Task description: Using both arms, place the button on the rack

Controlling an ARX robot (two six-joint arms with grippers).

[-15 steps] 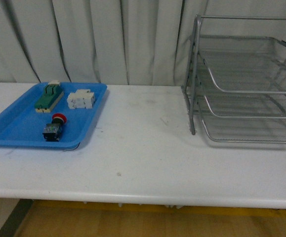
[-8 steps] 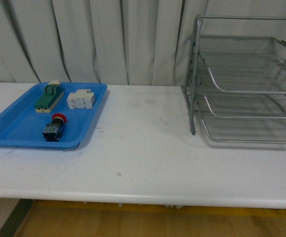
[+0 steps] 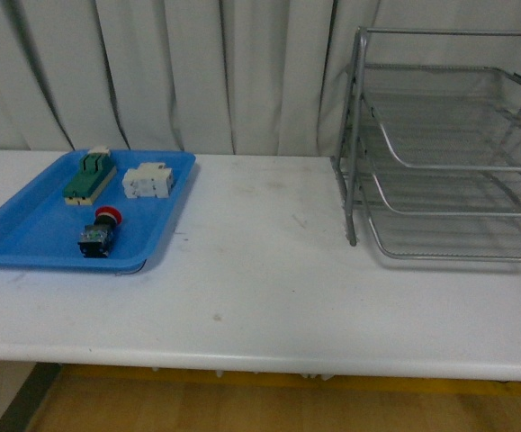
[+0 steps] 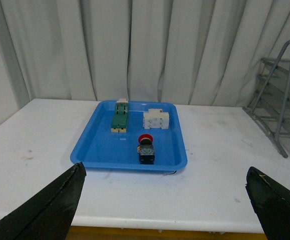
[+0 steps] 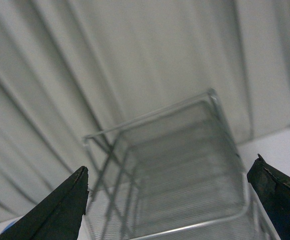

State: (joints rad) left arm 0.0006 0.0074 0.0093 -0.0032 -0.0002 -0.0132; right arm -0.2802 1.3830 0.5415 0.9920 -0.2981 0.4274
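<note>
The button [image 3: 98,234], red cap on a black body, lies in the blue tray [image 3: 26,236] at the table's left; it also shows in the left wrist view [image 4: 146,148]. The silver wire-mesh rack [image 3: 449,148] stands at the right; its edge shows in the left wrist view [image 4: 277,105]. Neither arm shows in the front view. My left gripper [image 4: 167,200] is open and empty, well short of the tray, in front of the table's near edge. My right gripper [image 5: 170,200] is open and empty, facing the rack's mesh tiers [image 5: 185,175] from close by.
A green terminal block [image 3: 89,177] and a white blocky component [image 3: 148,181] lie in the blue tray's far half. A white curtain [image 3: 197,72] hangs behind the table. The white tabletop [image 3: 260,261] spans between tray and rack.
</note>
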